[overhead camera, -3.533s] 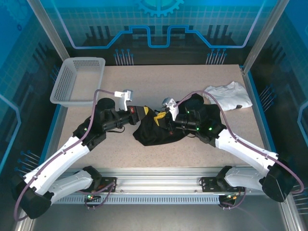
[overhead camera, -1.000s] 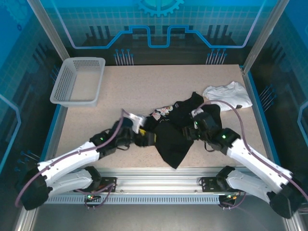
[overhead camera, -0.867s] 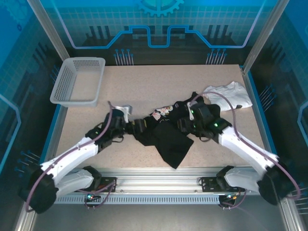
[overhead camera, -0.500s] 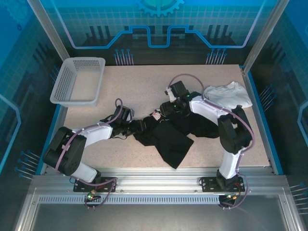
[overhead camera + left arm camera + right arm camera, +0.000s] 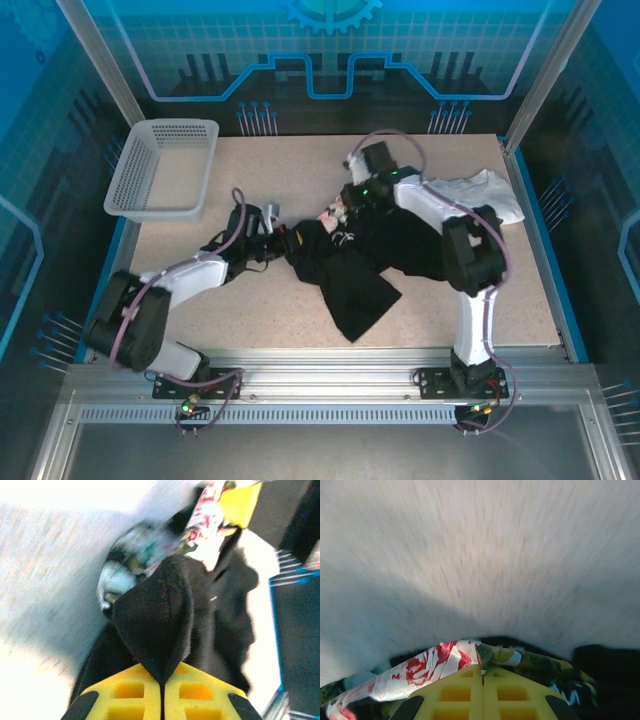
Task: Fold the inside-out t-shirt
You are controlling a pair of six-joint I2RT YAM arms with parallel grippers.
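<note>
Pinch of left gripper (image 5: pixel 162 681) and right gripper (image 5: pixel 482 672) on inside-out t-shirt (image 5: pixel 358 285), both wider before.

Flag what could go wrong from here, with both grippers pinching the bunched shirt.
The left gripper pinches only a small peak of black cloth on the t-shirt; a hard pull may free it.
The right gripper holds a thin printed edge while the shirt lies bunched, so pulling apart may twist it rather than spread it.
The right arm passes close by the white garment and could drag it.
</note>
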